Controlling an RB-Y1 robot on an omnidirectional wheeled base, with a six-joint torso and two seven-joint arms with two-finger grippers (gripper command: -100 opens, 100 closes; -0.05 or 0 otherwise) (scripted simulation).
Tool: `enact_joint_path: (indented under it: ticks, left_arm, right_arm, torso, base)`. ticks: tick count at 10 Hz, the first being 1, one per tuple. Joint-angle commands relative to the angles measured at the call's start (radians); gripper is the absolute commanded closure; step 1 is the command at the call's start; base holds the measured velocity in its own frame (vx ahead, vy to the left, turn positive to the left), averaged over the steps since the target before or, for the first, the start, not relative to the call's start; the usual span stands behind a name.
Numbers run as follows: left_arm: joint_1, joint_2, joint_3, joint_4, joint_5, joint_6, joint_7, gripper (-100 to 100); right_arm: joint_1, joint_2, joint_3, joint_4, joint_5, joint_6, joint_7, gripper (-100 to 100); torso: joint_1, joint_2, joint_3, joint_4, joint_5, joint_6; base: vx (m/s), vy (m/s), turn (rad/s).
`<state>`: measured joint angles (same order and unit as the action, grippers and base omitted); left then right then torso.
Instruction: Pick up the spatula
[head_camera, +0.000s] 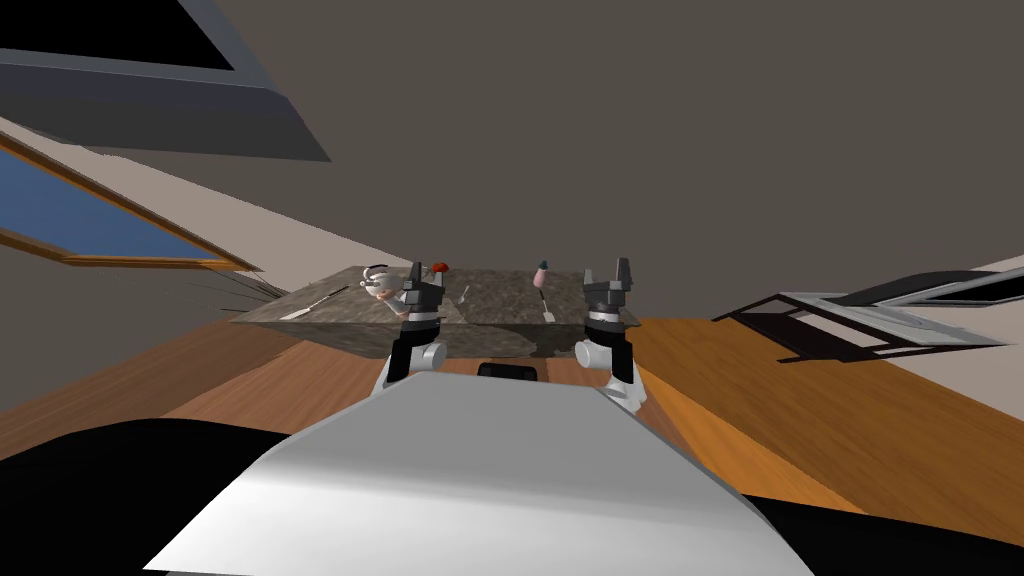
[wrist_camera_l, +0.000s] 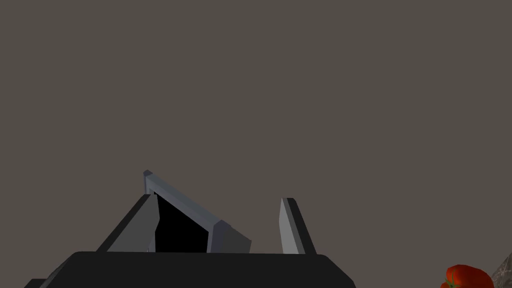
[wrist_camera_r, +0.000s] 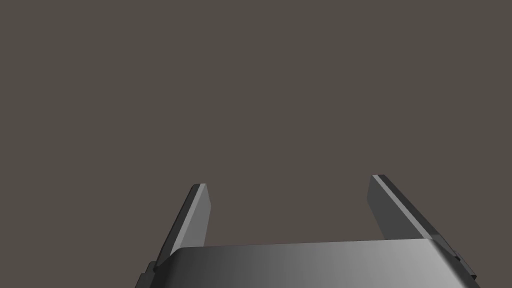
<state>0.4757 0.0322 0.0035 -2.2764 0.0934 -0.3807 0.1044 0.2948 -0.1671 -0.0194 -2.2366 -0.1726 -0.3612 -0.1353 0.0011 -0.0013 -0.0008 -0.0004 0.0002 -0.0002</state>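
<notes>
Head view: a flat marbled grey-brown desk (head_camera: 500, 300) stands ahead of us on the orange-brown wooden floor (head_camera: 250, 380). Our left pincer (head_camera: 425, 272) and right pincer (head_camera: 607, 272) are both held up at the desk's near edge, fingers pointing upward. The spatula (head_camera: 546, 303), a slim utensil w/ dark handle and pale flat blade, lies on the desk btwn the two pincers, nearer the right one, blade toward us. Just behind its handle stands a small pink bottle (head_camera: 541, 271) w/ green cap. A round red vegetable (head_camera: 439, 267) and a white round pot (head_camera: 377, 280) w/ dark handle sit by the left pincer.

Left wrist view: left pincer (wrist_camera_l: 218, 215) is spread; the red vegetable (wrist_camera_l: 467, 277) sits off to its side, apart from the fingers.

Right wrist view: right pincer (wrist_camera_r: 292, 215) is spread wide.
</notes>
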Motion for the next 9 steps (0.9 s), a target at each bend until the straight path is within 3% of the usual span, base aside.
enact_joint_path:
  ticks: [1, 2, 3, 4, 5, 6, 9]
  left_arm:
    - [0.0, 0.0, 0.0, 0.0, 0.0, 0.0, 0.0, 0]
    - [0.0, 0.0, 0.0, 0.0, 0.0, 0.0, 0.0, 0]
    - [0.0, 0.0, 0.0, 0.0, 0.0, 0.0, 0.0, 0]
    - [0.0, 0.0, 0.0, 0.0, 0.0, 0.0, 0.0, 0]
    - [0.0, 0.0, 0.0, 0.0, 0.0, 0.0, 0.0, 0]
    - [0.0, 0.0, 0.0, 0.0, 0.0, 0.0, 0.0, 0]
    - [0.0, 0.0, 0.0, 0.0, 0.0, 0.0, 0.0, 0]
  right_arm:
    - [-0.041, -0.012, -0.005, 0.011, -0.014, 0.05, -0.042, -100]
    - [-0.08, -0.028, -0.005, 0.037, -0.033, 0.076, -0.074, -100]
    - [-0.087, -0.028, -0.005, 0.037, -0.033, 0.101, -0.089, -100]
    - [-0.134, -0.043, -0.006, 0.065, -0.053, 0.129, -0.125, -100]
    - [-0.135, -0.043, -0.006, 0.065, -0.053, 0.153, -0.139, -100]
    - [-0.177, -0.058, -0.006, 0.095, -0.074, 0.181, -0.174, -100]
    - [-0.233, -0.072, -0.007, 0.126, -0.094, 0.262, -0.243, -100]
  torso:
    - [0.0, 0.0, 0.0, 0.0, 0.0, 0.0]
    - [0.0, 0.0, 0.0, 0.0, 0.0, 0.0]
    - [0.0, 0.0, 0.0, 0.0, 0.0, 0.0]
    - [0.0, 0.0, 0.0, 0.0, 0.0, 0.0]
    - [0.0, 0.0, 0.0, 0.0, 0.0, 0.0]
    - [-0.001, 0.0, 0.0, 0.0, 0.0, 0.0]
    - [0.0, 0.0, 0.0, 0.0, 0.0, 0.0]
  base:
    - [0.007, 0.015, 0.03]
    - [0.008, 0.016, 0.045]
    - [0.006, 0.011, 0.023]
    - [0.006, 0.01, 0.03]
    - [0.006, 0.008, 0.033]
    - [0.008, 0.011, 0.057]
    - [0.007, 0.011, 0.027]
